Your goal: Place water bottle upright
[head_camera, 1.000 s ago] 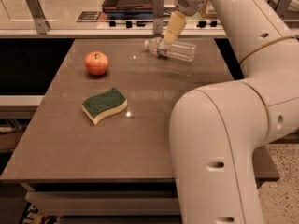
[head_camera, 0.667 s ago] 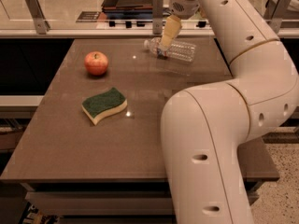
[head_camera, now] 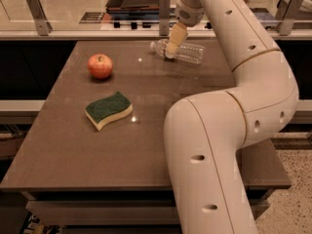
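Note:
The water bottle (head_camera: pixel 187 53) is a clear ribbed plastic bottle lying on its side at the far edge of the brown table (head_camera: pixel 73 145), its neck end pointing left. My gripper (head_camera: pixel 172 50) hangs from the white arm and reaches down over the bottle's neck end, its tan fingers (head_camera: pixel 174 39) in front of the bottle there. The bottle's cap is visible just left of the fingers.
A red apple (head_camera: pixel 100 66) sits at the far left of the table. A green and yellow sponge (head_camera: pixel 108 109) lies nearer the middle. My white arm (head_camera: pixel 229 145) fills the right side of the view. A counter with metal posts (head_camera: pixel 37 6) runs behind the table.
My arm has shifted and the gripper has moved slightly left and down at the bottle's neck end. The bottle still lies on its side.

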`<state>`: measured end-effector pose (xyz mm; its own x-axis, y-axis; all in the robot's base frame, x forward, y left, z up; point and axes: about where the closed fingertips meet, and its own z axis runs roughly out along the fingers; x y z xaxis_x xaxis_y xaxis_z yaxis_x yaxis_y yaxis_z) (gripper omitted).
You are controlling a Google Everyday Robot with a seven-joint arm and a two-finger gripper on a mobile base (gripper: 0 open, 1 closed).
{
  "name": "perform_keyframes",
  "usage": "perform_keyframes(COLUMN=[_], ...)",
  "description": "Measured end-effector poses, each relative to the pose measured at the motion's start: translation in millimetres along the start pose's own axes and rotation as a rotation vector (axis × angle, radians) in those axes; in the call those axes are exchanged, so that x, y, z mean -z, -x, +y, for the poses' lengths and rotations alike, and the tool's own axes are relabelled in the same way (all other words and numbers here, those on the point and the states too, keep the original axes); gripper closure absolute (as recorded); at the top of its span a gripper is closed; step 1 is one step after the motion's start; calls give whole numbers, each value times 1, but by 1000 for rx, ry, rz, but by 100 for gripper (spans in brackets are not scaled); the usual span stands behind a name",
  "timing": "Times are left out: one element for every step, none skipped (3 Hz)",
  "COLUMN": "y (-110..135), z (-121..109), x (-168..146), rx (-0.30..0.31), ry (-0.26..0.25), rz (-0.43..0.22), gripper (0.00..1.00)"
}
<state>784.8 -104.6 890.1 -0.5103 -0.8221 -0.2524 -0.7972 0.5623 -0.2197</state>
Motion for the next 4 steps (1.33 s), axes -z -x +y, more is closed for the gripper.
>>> perform_keyframes(y=[2, 3, 4, 6], z=[2, 7, 13, 17], x=[-7, -14, -22, -27], rx=[19, 40, 57, 66], ry=[29, 61, 95, 113], rz=[-26, -42, -53, -57], gripper=[0, 0, 0, 0])
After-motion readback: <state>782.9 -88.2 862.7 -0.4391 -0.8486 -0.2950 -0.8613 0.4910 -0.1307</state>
